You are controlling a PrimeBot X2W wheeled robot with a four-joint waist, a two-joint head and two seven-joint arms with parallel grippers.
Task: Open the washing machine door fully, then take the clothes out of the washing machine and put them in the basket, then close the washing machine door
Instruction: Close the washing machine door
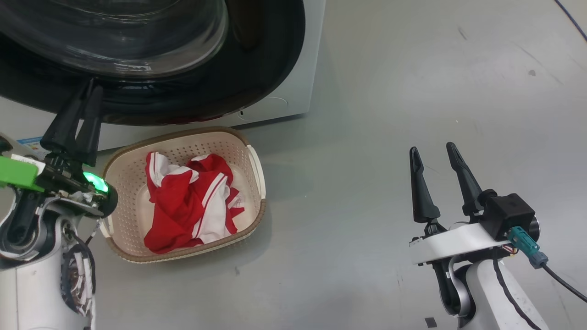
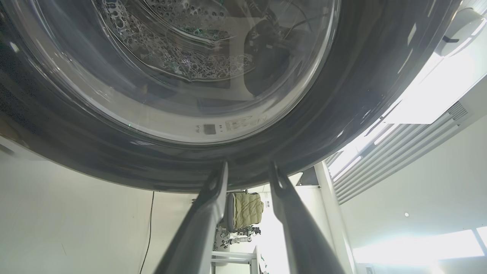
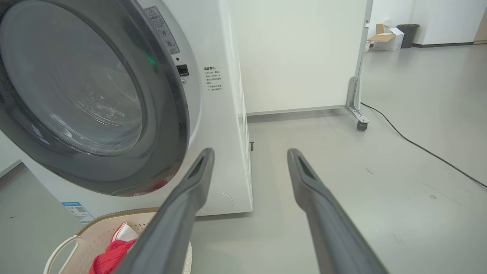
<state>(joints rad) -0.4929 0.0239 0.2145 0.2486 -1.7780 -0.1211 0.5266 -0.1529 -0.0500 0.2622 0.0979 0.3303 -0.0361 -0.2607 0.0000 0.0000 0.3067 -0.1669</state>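
The left jaws stood slightly apart, gripping nothing, tips by the black ring of the door [image 2: 361, 95]; the right jaws gaped wide, empty, above the floor [image 1: 367, 91].

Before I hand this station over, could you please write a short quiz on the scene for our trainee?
1. True or false: the clothes lie in the basket.
2. The basket stands: A) on the floor in front of the washing machine; B) on top of it; C) inside its drum.
3. What colour is the ring of the washing machine door?
Key: 1 true; 2 A; 3 black.
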